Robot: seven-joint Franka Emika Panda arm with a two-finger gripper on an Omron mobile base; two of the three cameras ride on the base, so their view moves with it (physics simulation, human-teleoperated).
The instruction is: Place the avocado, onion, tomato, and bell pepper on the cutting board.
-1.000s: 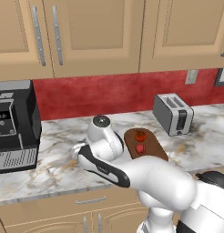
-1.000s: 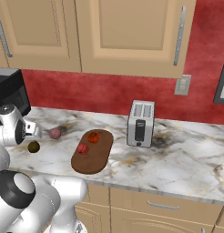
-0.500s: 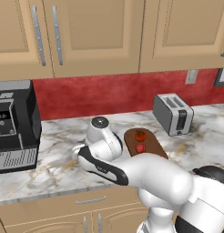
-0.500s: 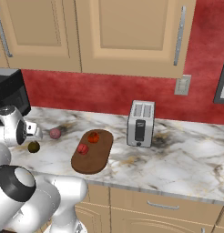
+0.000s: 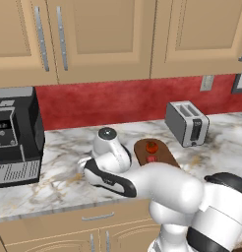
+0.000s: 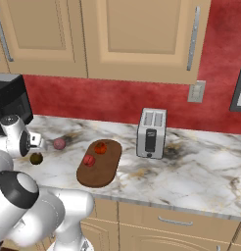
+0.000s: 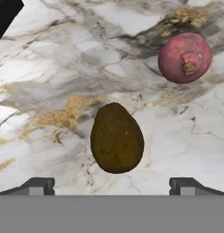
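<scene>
Jaws of the gripper (image 7: 112, 184) stood spread wide and empty above the marble counter (image 7: 50, 82), with the avocado (image 7: 116, 138) lying on the stone between the line of the two fingertips (image 7: 38, 185) and not touching either. The onion (image 7: 184, 57) sat near the avocado but apart from it, also on the counter. In the right base view, the cutting board (image 6: 100, 169) lay further along the counter beside the toaster (image 6: 151, 133), carrying two red pieces of produce (image 6: 89, 160).

Glossy veined marble counter (image 7: 50, 68) — matt, finely speckled avocado (image 7: 116, 138) — smooth onion (image 7: 184, 57).
</scene>
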